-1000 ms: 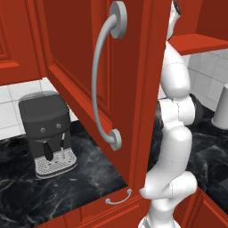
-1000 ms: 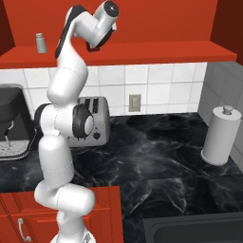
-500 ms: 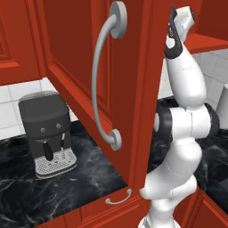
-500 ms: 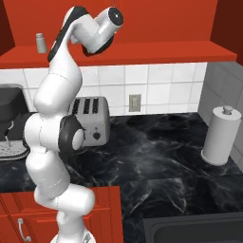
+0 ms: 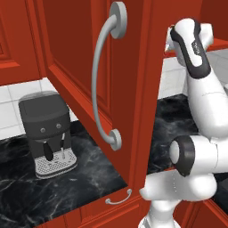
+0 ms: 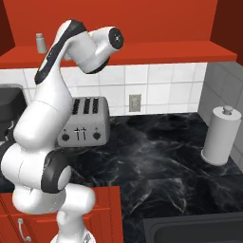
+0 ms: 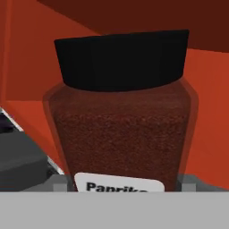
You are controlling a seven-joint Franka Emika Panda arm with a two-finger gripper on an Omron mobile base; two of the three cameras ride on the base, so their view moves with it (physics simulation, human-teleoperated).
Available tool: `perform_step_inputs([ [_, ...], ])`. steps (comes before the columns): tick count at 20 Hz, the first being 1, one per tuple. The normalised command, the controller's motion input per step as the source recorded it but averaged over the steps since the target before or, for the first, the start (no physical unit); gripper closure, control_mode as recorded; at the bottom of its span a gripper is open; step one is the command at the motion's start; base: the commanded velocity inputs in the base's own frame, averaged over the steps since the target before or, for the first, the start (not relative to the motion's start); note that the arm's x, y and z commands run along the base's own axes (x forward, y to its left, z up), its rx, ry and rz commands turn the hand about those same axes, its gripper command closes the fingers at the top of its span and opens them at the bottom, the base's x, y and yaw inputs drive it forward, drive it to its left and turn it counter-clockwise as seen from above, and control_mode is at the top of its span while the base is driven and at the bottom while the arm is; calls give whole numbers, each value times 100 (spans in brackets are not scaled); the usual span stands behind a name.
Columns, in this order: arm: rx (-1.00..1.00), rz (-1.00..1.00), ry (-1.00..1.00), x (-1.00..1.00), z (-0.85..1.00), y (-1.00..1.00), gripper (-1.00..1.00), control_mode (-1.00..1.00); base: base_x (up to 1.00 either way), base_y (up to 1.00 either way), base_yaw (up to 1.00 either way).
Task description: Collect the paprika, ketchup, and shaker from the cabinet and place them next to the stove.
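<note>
The paprika (image 7: 120, 112) is upright right in front of the tool (image 7: 120, 185), so close that its black lid and dark-red body take up most of the hand view. The tool's two fingertips (image 7: 60, 182) show at either side of the jar's lower body, one to each side of the white label; the jaws stand wide, gripping the jar. The jar is held off the red shelf of the cabinet (image 5: 138, 89), whose open door with its long curved silver handle (image 5: 101, 75) hangs left of the raised arm. The shaker (image 6: 41, 42) stands on the same shelf, well off to the tool's left. Below on the tabletop (image 6: 156, 161) are a toaster (image 6: 85, 122), a coffee machine (image 5: 46, 133) and a paper towel roll (image 6: 220, 135).
</note>
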Motion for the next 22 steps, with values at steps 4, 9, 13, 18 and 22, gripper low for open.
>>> perform_step_inputs([
  [4, 0, 9, -14, -100, -21, 0, 100, -100, 0, 0, 0],
  [9, 0, 5, -14, -100, -25, 0, 100, -100, 0, 0, 0],
  [13, 0, 4, -7, -100, -27, 0, 100, -100, 0, 0, 0],
  [18, 0, 5, -1, -95, -27, 0, 100, -100, 0, 0, 0],
  [22, 0, 9, 0, -71, -27, 1, 100, -100, 0, 0, 0],
])
